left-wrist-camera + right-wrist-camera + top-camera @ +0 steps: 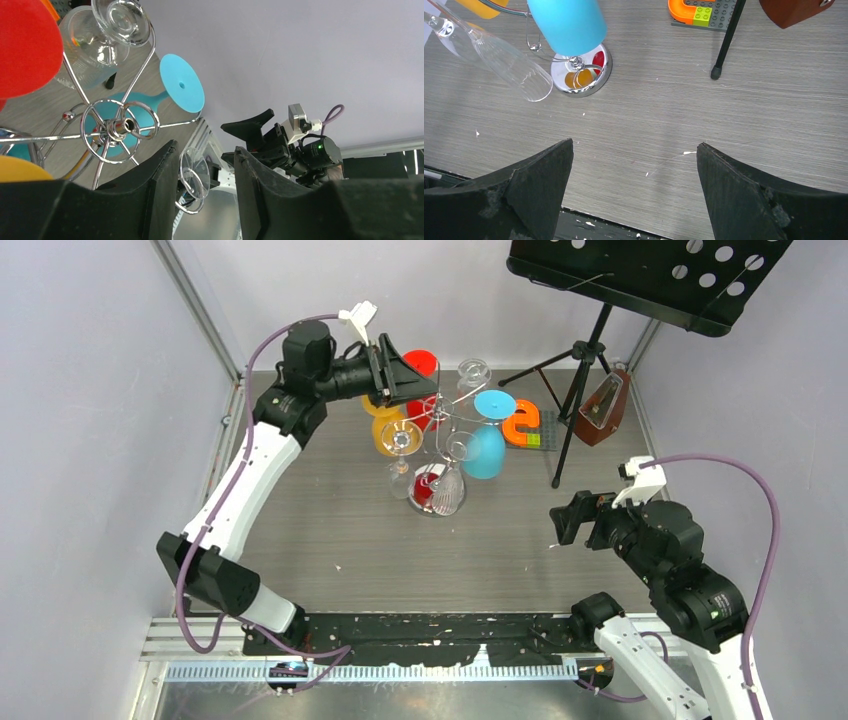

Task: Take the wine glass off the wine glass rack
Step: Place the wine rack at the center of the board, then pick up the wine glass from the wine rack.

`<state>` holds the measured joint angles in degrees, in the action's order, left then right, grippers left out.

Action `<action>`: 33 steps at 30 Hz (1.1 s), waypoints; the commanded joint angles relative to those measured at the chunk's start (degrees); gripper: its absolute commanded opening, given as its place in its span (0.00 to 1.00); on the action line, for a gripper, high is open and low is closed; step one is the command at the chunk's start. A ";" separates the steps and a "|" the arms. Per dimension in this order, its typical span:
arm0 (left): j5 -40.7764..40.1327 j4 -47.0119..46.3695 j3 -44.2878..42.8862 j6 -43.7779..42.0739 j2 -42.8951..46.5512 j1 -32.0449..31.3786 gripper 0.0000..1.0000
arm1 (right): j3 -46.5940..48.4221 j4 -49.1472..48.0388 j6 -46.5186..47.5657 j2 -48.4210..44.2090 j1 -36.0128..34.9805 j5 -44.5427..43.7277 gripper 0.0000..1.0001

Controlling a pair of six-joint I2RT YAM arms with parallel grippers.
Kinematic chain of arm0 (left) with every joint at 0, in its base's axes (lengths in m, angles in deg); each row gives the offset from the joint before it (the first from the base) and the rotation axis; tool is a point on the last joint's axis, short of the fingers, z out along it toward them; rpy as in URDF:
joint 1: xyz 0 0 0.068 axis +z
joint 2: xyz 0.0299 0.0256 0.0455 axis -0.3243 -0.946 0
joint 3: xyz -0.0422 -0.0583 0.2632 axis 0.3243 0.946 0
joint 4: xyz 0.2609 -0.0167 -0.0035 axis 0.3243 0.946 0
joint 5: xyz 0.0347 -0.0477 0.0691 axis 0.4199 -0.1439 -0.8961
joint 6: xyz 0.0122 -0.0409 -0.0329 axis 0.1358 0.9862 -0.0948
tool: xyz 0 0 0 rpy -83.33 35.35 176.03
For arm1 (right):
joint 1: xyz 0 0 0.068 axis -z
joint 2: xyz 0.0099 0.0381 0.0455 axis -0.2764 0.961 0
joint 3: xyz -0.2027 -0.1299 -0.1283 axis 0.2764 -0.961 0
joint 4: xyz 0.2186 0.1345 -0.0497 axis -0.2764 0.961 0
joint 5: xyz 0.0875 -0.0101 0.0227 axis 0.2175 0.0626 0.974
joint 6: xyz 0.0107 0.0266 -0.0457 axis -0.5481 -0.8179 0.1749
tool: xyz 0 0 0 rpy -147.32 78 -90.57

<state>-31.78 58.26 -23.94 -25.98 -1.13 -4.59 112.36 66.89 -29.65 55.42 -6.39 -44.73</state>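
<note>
The chrome wine glass rack (447, 432) stands mid-table on its round mirrored base (428, 502). Red (421, 362), orange (388, 434), blue (486, 448) and clear (474, 373) glasses hang from it upside down. A clear flute (400, 462) hangs at its front left. My left gripper (408, 378) is open at the rack's top left. In the left wrist view (206, 146) the flute's clear foot (195, 175) shows between the fingers, near the left finger (155, 185); contact cannot be told. The rack hub (120, 127) is up left. My right gripper (566, 520) is open and empty over the table.
A black tripod music stand (585, 360) stands at the back right, beside a brown metronome (602, 412) and an orange toy-brick piece (522, 425). The right wrist view shows the rack base (581, 70), the blue glass (566, 22), the flute (509, 60) and a stand leg (726, 40).
</note>
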 commanded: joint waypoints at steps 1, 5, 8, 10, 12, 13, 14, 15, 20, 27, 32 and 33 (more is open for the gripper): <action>-1.93 4.65 -3.39 -5.66 3.81 -0.14 0.45 | 1.15 -2.59 1.77 1.17 -0.15 -1.17 1.00; -3.77 10.79 -4.91 -10.66 5.56 -0.15 0.51 | 1.85 -2.51 2.61 2.07 -0.15 -1.53 1.00; -5.94 15.91 -6.30 -15.12 7.07 -0.14 0.56 | 3.05 -2.43 3.07 3.14 -0.15 -1.55 1.00; -7.37 19.15 -7.37 -17.82 8.08 -0.14 0.60 | 4.04 -2.43 3.38 4.27 -0.15 -1.37 1.00; -8.94 22.83 -8.61 -20.65 9.17 -0.13 0.80 | 5.28 -2.32 3.65 5.34 -0.17 -1.07 1.00; -9.88 24.43 -9.06 -22.60 9.70 -0.11 0.89 | 5.72 -2.26 3.71 5.71 -0.16 -0.94 1.00; -11.04 26.12 -9.49 -24.09 10.32 -0.13 0.98 | 6.67 -2.22 3.77 6.36 -0.15 -0.60 1.00; -12.40 27.82 -9.66 -25.28 11.09 -0.11 0.99 | 7.12 -2.12 3.76 6.79 -0.20 -0.35 1.00; -20.06 33.49 -8.35 -30.67 16.39 -0.05 1.00 | 12.04 -1.22 2.79 10.00 -0.13 1.53 1.00; -26.40 36.32 -3.06 -36.00 22.49 0.70 1.00 | 19.40 0.09 0.51 15.79 -0.15 4.19 1.00; -31.03 37.08 2.92 -38.21 27.32 1.01 1.00 | 22.70 -0.40 -3.70 20.44 -0.15 11.23 1.00; -31.81 36.90 4.17 -38.33 28.35 1.01 0.99 | 23.00 -1.14 -4.29 21.19 -0.15 12.33 0.99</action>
<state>-58.12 94.11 -23.81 -60.93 24.20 -4.04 132.77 67.65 -30.20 73.47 -6.39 -38.52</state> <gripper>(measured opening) 0.994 0.999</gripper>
